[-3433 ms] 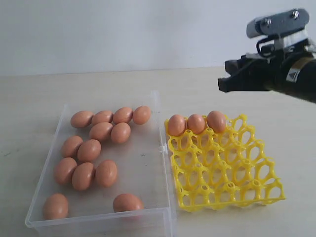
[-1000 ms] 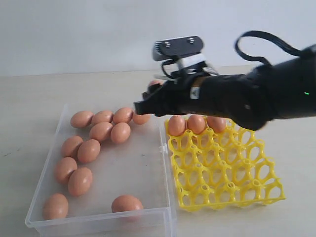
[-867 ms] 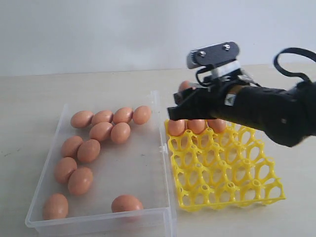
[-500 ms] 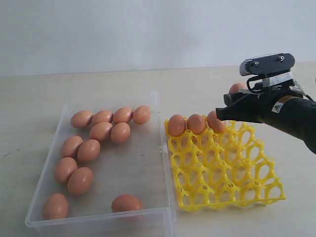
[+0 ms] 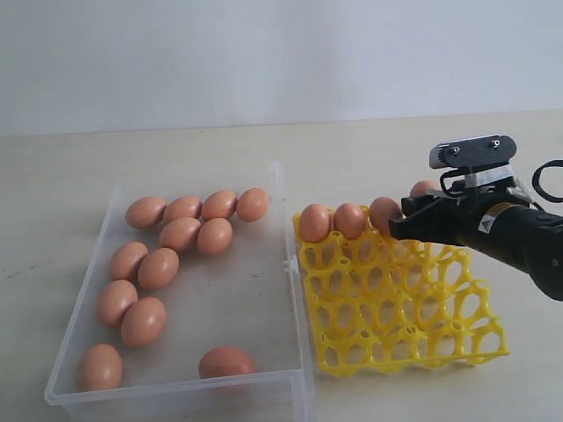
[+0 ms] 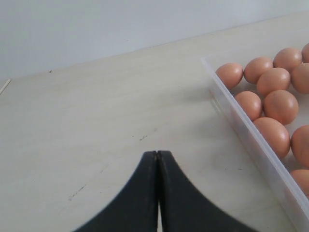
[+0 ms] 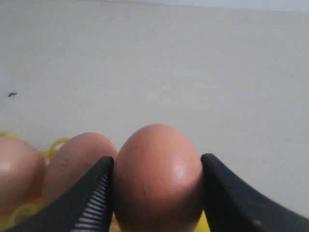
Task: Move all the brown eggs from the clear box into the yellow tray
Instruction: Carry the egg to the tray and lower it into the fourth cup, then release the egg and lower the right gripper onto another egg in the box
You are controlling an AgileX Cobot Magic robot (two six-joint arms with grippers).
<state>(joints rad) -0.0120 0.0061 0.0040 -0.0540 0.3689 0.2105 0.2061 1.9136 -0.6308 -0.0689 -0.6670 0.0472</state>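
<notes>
Left jaws closed, empty, over counter (image 5: 176,149) outside box (image 5: 286,230). Twelve eggs (image 5: 180,234) loose in box. Tray (image 5: 493,348) at box's 3 o'clock; three seated eggs (image 5: 349,220) along its 12 o'clock edge. Right jaws grip held egg (image 5: 425,188), long axis upright, at row's 3 o'clock. Next cup likely straight below.

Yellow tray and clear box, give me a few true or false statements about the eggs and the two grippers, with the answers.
1. The right gripper grips a brown egg between its fingers. True.
2. The yellow tray has its nearest row filled. False: three tray eggs sit only in the row farthest from the exterior camera.
3. The left gripper is open. False: it is shut, above bare table.
4. Twelve loose eggs lie in the clear box. True.
</notes>
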